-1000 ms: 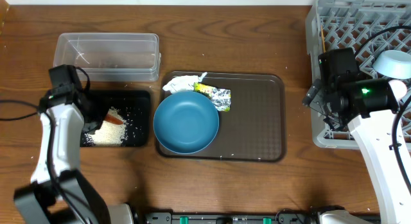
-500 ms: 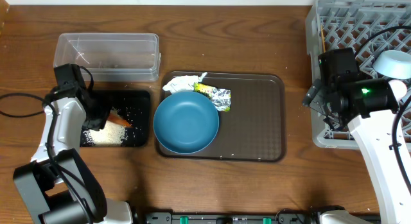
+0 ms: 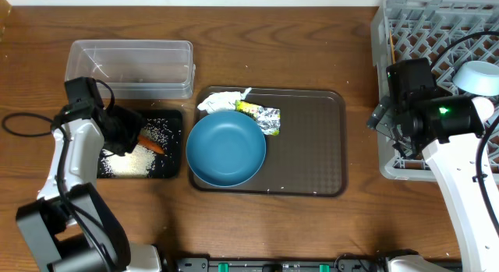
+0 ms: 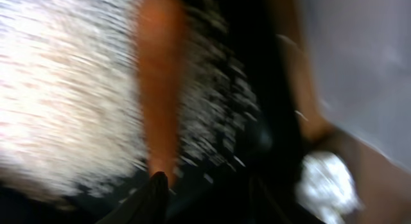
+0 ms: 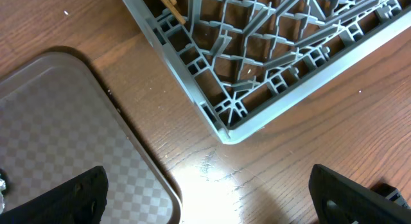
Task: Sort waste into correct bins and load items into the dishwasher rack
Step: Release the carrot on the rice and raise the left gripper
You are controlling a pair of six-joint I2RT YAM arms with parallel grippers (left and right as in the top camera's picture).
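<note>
Orange carrot [image 3: 153, 146] on the heap of white rice [image 3: 131, 161], in the black tray [image 3: 175, 169] by the table's left edge. Left claw [image 3: 129, 138] just beside it, over the tray; spread or pinched, cannot tell through blur. Right claw [image 5: 209, 185] spread wide, empty, above the table [image 5: 270, 147] at the grey rack's [image 5: 226, 124] corner.

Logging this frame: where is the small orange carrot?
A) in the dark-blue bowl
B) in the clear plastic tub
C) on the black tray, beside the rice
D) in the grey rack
C: the overhead view shows the carrot lying on the black tray at the edge of the rice.
</note>
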